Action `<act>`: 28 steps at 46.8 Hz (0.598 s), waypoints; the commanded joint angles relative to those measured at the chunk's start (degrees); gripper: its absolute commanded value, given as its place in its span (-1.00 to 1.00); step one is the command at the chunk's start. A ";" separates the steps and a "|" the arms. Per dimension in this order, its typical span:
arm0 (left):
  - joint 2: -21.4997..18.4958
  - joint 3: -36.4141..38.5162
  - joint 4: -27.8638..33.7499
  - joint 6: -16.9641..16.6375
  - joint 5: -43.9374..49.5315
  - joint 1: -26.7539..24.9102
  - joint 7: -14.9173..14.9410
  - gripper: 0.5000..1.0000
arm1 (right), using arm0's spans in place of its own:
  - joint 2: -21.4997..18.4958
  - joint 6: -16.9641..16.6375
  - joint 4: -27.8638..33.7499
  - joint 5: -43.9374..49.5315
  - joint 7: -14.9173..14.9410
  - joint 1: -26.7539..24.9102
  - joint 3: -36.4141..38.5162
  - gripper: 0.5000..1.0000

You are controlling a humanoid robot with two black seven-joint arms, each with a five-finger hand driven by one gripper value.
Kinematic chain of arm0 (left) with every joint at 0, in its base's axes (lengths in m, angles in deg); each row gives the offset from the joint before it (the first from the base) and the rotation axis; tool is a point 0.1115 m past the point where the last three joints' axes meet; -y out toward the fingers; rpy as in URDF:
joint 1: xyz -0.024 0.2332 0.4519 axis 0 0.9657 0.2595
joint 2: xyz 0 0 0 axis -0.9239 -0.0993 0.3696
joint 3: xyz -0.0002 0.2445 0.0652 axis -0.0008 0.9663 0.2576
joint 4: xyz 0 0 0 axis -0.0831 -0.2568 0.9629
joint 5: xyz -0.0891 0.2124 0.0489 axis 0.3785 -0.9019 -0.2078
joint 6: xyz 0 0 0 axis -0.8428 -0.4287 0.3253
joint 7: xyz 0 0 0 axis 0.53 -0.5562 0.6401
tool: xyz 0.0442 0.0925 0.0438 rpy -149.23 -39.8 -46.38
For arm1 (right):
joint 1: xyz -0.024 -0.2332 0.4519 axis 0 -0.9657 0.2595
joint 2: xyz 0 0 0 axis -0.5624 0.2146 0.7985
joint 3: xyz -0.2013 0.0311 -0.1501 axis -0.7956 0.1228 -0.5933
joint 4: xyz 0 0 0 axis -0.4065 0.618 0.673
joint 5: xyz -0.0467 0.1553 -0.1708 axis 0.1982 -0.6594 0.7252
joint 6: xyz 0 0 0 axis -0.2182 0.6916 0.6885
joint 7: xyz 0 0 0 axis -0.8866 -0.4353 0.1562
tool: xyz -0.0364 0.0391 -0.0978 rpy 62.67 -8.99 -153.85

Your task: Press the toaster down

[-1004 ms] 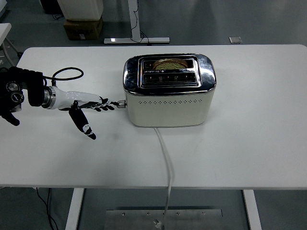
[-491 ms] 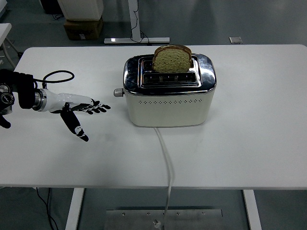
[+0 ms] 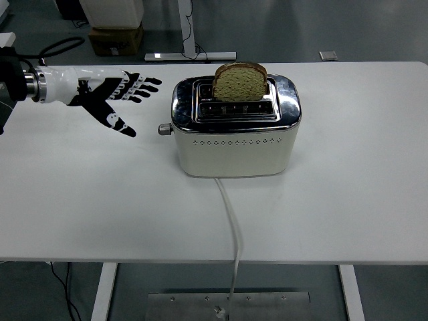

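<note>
A cream and chrome toaster (image 3: 235,130) stands in the middle of the white table (image 3: 348,174). A slice of brown bread (image 3: 240,81) stands up out of its far slot. The lever (image 3: 164,129) sticks out of the toaster's left end, in its raised position. My left hand (image 3: 117,95) is open with fingers spread, held above the table to the upper left of the toaster, well apart from the lever. The right arm does not show.
The toaster's white power cord (image 3: 231,221) runs from its front over the table's near edge. A cardboard box (image 3: 116,39) and a desk foot (image 3: 190,56) stand on the floor beyond the table.
One second ago my left fingertips were at the lowered lever and the bread sat down in the slot. The bread and lever popped up, and my hand drew back left and rose toward the far side.
</note>
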 commanded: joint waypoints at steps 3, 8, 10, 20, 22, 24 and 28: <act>0.37 0.02 -3.62 0.01 1.83 -2.43 -0.12 1.00 | 0.00 0.00 0.00 0.00 0.00 0.00 0.00 1.00; 0.90 0.02 -7.31 0.01 5.26 -3.93 -0.21 1.00 | 0.00 0.00 0.00 0.00 0.00 0.00 0.00 1.00; 0.90 0.02 -8.54 0.01 6.75 -4.02 -0.21 1.00 | 0.00 0.00 0.00 0.00 0.00 0.00 0.00 0.99; 2.39 -0.16 -12.94 0.01 15.11 -3.93 -0.56 1.00 | 0.00 0.00 0.00 0.00 0.00 0.00 0.00 1.00; 3.27 -0.77 -15.31 0.01 20.54 -3.58 -1.61 1.00 | 0.00 0.00 0.00 0.00 0.00 0.00 0.00 1.00; 3.88 -0.86 -16.89 0.01 23.53 -3.32 -2.31 1.00 | 0.00 0.00 0.00 0.00 0.00 0.00 0.00 1.00; 5.64 -0.86 -20.93 0.01 30.39 -2.18 -4.60 1.00 | 0.00 0.00 0.00 0.00 0.00 0.00 0.00 0.99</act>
